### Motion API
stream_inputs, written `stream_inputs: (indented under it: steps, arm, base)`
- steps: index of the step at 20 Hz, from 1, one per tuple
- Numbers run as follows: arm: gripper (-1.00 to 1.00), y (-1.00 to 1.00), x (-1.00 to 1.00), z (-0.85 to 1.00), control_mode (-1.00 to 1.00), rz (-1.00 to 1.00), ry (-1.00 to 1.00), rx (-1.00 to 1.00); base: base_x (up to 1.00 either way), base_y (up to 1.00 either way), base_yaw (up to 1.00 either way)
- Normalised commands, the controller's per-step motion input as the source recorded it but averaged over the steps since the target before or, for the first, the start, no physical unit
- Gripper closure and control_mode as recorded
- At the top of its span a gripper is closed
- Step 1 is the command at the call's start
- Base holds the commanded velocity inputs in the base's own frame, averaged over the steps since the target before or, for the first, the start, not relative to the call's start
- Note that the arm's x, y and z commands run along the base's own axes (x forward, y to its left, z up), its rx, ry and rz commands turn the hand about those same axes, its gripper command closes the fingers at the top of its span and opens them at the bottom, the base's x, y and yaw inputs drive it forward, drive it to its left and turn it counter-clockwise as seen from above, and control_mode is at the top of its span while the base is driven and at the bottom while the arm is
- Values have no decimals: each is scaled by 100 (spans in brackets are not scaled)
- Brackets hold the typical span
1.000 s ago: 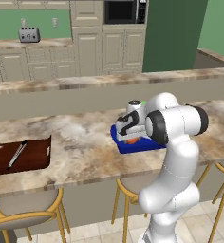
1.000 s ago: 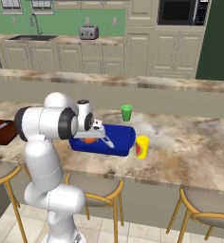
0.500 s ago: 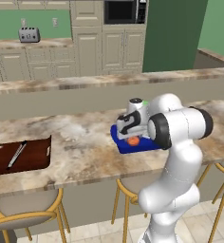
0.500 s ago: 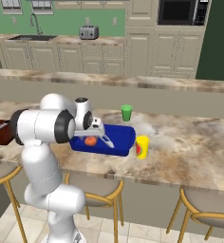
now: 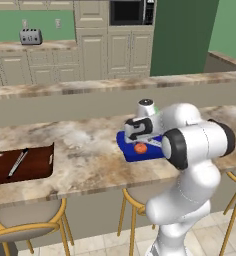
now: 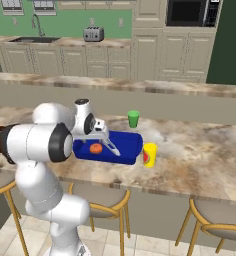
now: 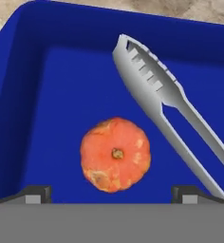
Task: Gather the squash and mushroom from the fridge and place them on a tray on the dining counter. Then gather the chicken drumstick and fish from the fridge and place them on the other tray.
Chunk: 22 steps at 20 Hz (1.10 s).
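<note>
Orange squash (image 7: 116, 154) sits in the blue tray (image 7: 47, 95) directly under our gripper (image 7: 111, 193), jaws spread wide, holding nothing. Metal tongs (image 7: 166, 104) lie at 1 o'clock of it. Farther left, brown other tray (image 5: 35, 165) holds a thin utensil (image 5: 17, 163).

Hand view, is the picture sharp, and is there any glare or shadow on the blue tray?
Hand view: sharp and evenly lit, no glare on the blue tray; its walls shade darker than the floor, and the squash and tongs cast no clear shadow. Left and right base views: flat rendered light, the tray uniformly blue, nothing blurred.
</note>
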Motion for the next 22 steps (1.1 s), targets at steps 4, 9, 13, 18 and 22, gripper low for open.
stream_inputs:
  steps: [4,9,13,18,22]
  arm:
    - [-100,-2,-42,53,-100,-2,-8,0]
    - [-100,-3,-55,73,-100,0,-6,1]
    - [-100,-4,-84,79,-100,0,-8,2]
    - [-100,-1,-89,79,-100,0,-12,1]
    - [-100,0,-100,64,-100,0,-18,0]
  base:
    - [0,0,0]
    - [0,0,0]
    - [0,0,0]
    - [0,0,0]
    - [0,0,0]
